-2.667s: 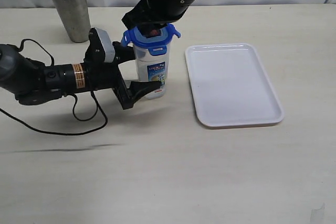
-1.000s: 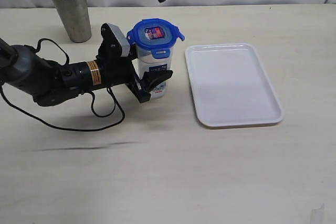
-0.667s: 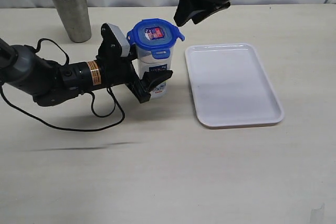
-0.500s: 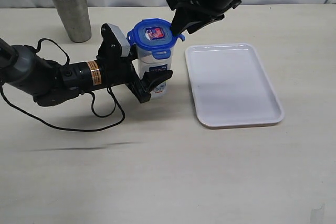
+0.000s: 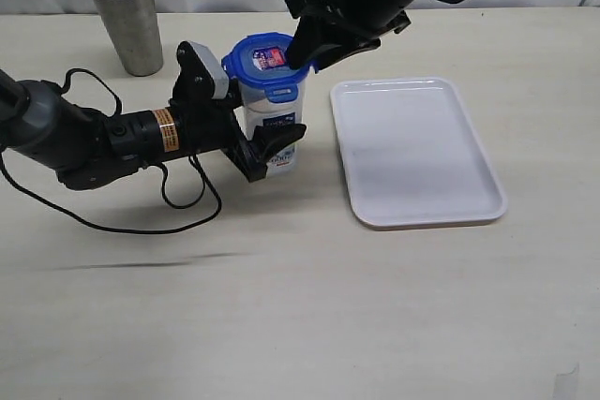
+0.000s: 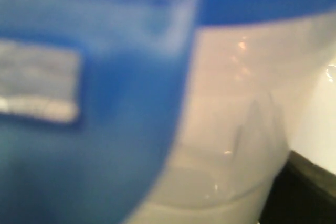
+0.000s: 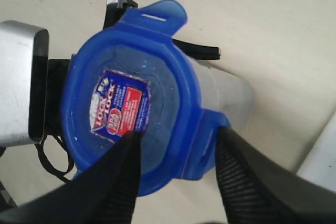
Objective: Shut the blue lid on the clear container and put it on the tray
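The tall clear plastic container [image 5: 267,111], long axis vertical, is standing near the beige table's [image 5: 375,325] far edge, just beside the white rectangular tray [image 5: 469,214]; the round blue lid [image 5: 265,65] is sitting on top. The left gripper [image 5: 272,133] is clamping its body; the right gripper [image 7: 177,135], jaws apart, is straddling a lid flap.

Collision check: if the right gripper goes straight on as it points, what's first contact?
Likely the blue lid on the clear container: the open right gripper straddles one lid flap. Depth is unclear.
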